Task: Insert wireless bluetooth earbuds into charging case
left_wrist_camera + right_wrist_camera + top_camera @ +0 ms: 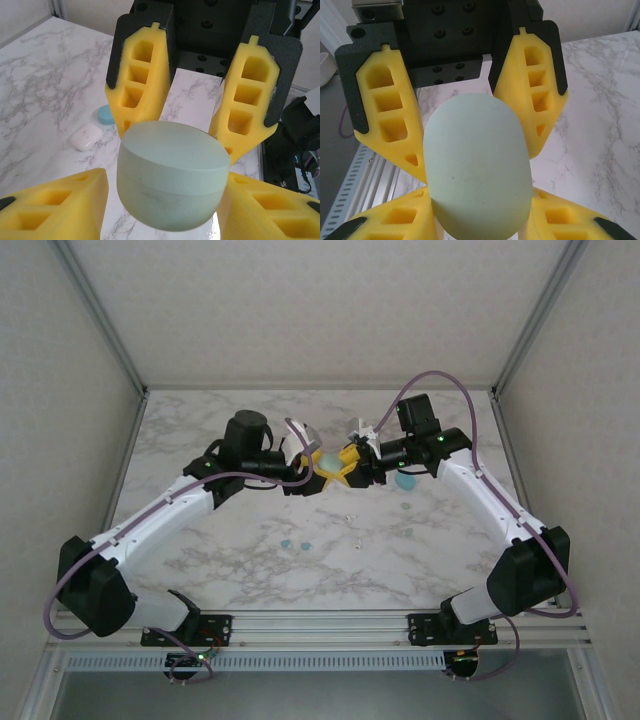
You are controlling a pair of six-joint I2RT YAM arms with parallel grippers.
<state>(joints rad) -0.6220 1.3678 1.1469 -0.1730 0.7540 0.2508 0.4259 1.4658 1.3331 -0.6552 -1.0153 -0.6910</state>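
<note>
A pale green charging case (172, 180), lid closed, hangs above the table's middle (330, 463) between both grippers. My right gripper (480, 210) is shut on it, a yellow pad against each side. My left gripper (165, 195) stands open around the same case, with a thin gap showing at its left finger (75, 200). The two grippers (318, 473) (346, 468) meet nose to nose. Several tiny earbuds lie on the marble nearer the arm bases: teal ones (287, 543) (306, 544), whitish ones (357, 543) and pale green ones (406, 506).
A teal case (106, 115) and a white case (86, 137) lie on the marble table (200, 430) beyond the grippers; the teal case (405, 480) sits under the right forearm. Walls enclose the table on three sides.
</note>
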